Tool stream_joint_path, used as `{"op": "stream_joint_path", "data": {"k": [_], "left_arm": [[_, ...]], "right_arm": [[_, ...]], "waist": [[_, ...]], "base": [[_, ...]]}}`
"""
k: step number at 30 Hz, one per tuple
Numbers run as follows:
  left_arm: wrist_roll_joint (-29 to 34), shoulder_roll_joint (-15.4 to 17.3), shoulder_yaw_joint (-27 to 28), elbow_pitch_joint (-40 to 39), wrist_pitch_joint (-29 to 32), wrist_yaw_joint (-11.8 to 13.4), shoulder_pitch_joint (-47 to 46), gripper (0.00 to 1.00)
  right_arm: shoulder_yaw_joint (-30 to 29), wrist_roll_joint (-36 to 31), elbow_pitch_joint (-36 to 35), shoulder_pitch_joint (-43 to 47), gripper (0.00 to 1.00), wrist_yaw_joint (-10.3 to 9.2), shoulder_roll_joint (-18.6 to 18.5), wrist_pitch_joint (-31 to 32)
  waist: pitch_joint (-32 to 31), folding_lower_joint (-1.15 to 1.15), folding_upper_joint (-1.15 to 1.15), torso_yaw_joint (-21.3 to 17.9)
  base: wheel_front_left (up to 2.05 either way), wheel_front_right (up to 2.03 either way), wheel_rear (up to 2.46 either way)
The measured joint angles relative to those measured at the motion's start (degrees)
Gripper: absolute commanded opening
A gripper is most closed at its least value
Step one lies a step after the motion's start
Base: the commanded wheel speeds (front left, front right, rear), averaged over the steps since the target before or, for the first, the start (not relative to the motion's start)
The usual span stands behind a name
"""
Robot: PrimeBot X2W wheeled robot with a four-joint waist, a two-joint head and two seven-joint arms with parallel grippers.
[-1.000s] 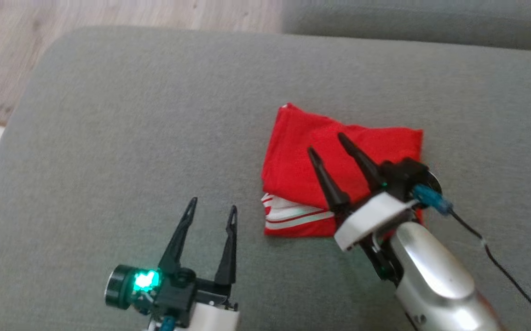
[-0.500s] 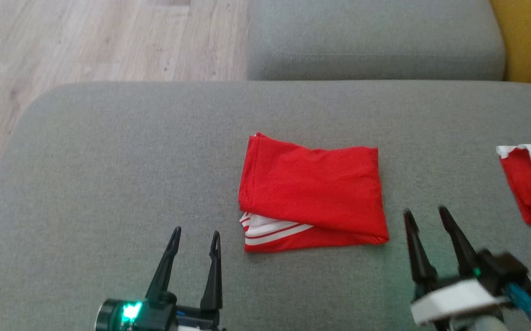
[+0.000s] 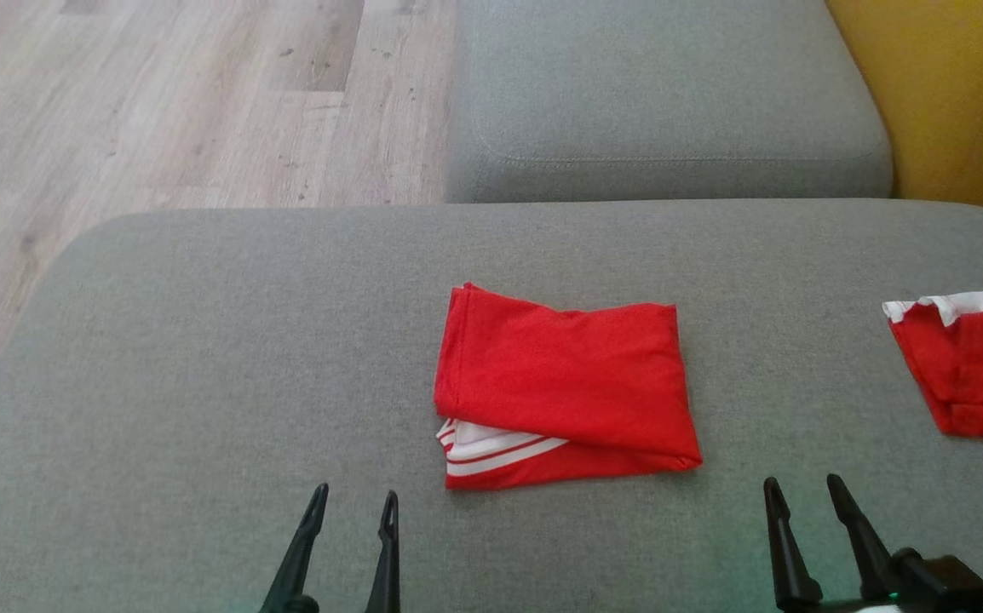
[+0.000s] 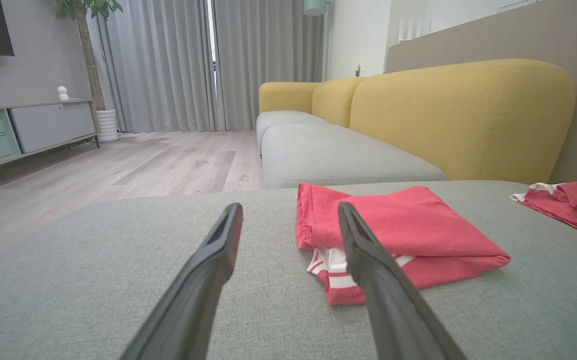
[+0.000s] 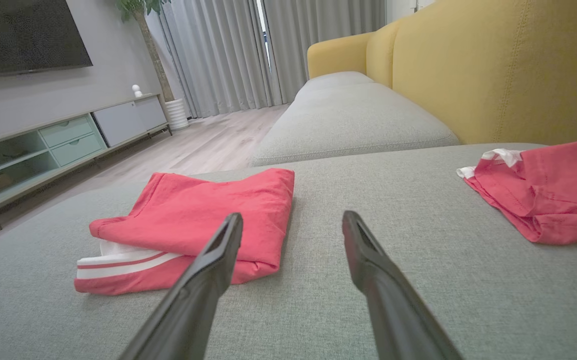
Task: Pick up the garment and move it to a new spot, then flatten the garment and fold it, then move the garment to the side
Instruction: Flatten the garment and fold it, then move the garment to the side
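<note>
So the red garment (image 3: 564,383) is lying folded into a rough rectangle about midway across the big grey seat cushion (image 3: 202,383), flat on the fabric. The top layer is plain red. At the near-left corner a lower layer pokes out with white stripes on it. The fold isn't dead square: the top layer sits a bit skewed over the bottom one. Nothing is touching it.

Both grippers are down at the near edge of the head view, clear of the garment. The left gripper (image 3: 355,491) is off to its near left. The right gripper (image 3: 801,480) is just past its near-right corner. Both have their jaws spread wide with nothing between them, just bare cushion under the fingers.

Further right on the same cushion, well apart from the folded one, a second red piece of clothing (image 3: 968,366) with white trim lies crumpled, cut off by the edge of the head view.

Beyond that there's another grey seat cushion (image 3: 662,102), with the sofa's yellow backrest (image 4: 458,115) running along the right. Left of the sofa is pale wood floor (image 3: 159,102). The wrist views also catch grey curtains (image 4: 168,65), a low cabinet (image 5: 68,135) with pale green drawers along the wall, and a dark TV (image 5: 23,35) above it.
</note>
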Motion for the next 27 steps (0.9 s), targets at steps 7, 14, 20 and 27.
{"op": "stream_joint_path", "data": {"k": [7,14,20,27], "left_arm": [[0.8,-0.1,1.3,0.6,0.0,-0.9,0.3,1.0],[1.1,-0.4,1.5,1.2,0.0,-1.4,0.4,1.0],[1.1,-0.6,1.8,1.8,0.0,-1.5,0.5,1.0],[1.1,-0.7,1.9,2.1,0.0,-1.5,0.5,1.0]], "right_arm": [[0.0,0.0,-0.4,0.0,1.0,0.0,0.1,0.0],[0.0,0.6,-0.6,0.0,1.0,0.0,0.1,0.0],[0.0,0.6,-0.6,0.0,1.0,0.0,0.1,0.0],[0.0,0.9,-0.6,0.0,1.0,0.0,0.1,0.0]], "waist": [[-0.8,0.0,0.0,-0.3],[-1.1,0.01,0.0,-0.3],[-1.2,0.01,0.0,-0.2],[-0.8,0.01,0.0,-0.1]], "base": [[0.0,0.0,0.0],[0.0,0.0,0.0],[0.0,0.0,0.0],[0.0,0.0,0.0]]}}
